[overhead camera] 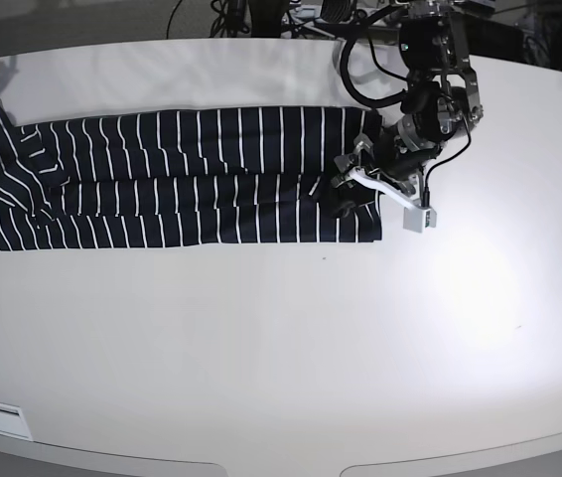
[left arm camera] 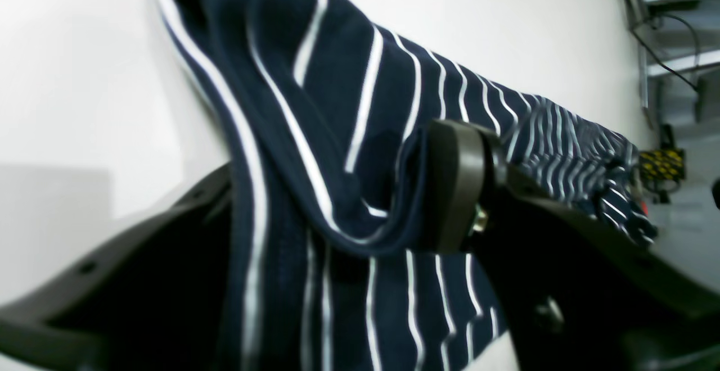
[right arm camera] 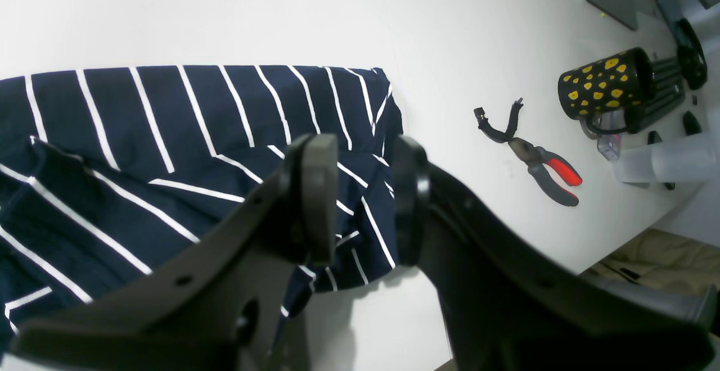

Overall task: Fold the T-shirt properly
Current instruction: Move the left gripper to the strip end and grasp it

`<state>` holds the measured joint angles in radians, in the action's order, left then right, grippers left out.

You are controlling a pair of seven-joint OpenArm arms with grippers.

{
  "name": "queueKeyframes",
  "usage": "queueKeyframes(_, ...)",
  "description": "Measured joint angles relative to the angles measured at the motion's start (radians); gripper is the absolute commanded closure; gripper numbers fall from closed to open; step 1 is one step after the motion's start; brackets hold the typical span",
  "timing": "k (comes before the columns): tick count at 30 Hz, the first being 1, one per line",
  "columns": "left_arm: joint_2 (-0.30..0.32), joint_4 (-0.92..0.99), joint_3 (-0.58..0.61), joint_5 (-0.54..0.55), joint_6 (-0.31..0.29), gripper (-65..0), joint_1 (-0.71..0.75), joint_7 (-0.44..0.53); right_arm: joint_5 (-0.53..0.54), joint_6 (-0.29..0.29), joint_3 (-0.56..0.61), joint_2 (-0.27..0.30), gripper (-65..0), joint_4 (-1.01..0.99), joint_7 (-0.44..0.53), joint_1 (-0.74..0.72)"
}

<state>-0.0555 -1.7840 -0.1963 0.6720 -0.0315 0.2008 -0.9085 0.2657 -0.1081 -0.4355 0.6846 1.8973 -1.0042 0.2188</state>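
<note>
The T-shirt (overhead camera: 162,179), dark navy with thin white stripes, lies folded into a long band across the far half of the white table (overhead camera: 311,338). My left gripper (overhead camera: 352,184) is at the band's right end. In the left wrist view a thick fold of the T-shirt (left arm camera: 337,107) runs between the jaws of the left gripper (left arm camera: 326,180), which stand wide apart; one pad (left arm camera: 457,185) touches the cloth and the other fingertip is hidden behind it. My right gripper (right arm camera: 365,202) hovers open over a corner of the T-shirt (right arm camera: 169,135), holding nothing. It is almost wholly outside the base view.
Beyond the shirt's corner in the right wrist view lie red-handled pliers (right arm camera: 534,163), a black mug with yellow spots (right arm camera: 607,81) and a translucent cup (right arm camera: 664,160), close to the table's edge. The left arm (overhead camera: 430,89) reaches in from the far side.
</note>
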Motion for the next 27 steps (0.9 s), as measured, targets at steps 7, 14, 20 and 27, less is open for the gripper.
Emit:
queueKeyframes(7, 0.000, 0.000, 0.000, -0.071, 0.077, 0.0, -0.002, 0.004, 0.000, 0.000, 0.000, 0.000, -19.8, 0.000, 0.000, 0.000)
queueKeyframes(14, 0.031, 0.001, -0.036, -0.070, 0.047, 0.0, -0.015, -0.003, 0.122, -0.025, 0.000, 0.000, -19.2, 0.000, 0.000, 0.000)
queueKeyframes(20, 0.109, 0.008, -0.134, 0.004, -0.007, 0.0, -0.027, -0.028, 0.365, -0.229, 0.001, 0.000, 0.0, 0.001, -0.003, -0.001)
queueKeyframes(27, 0.240, 0.011, -0.171, 0.091, -0.064, 0.0, -0.021, -0.064, 0.520, -0.312, 0.000, -0.030, 0.0, 0.001, -0.002, 0.000)
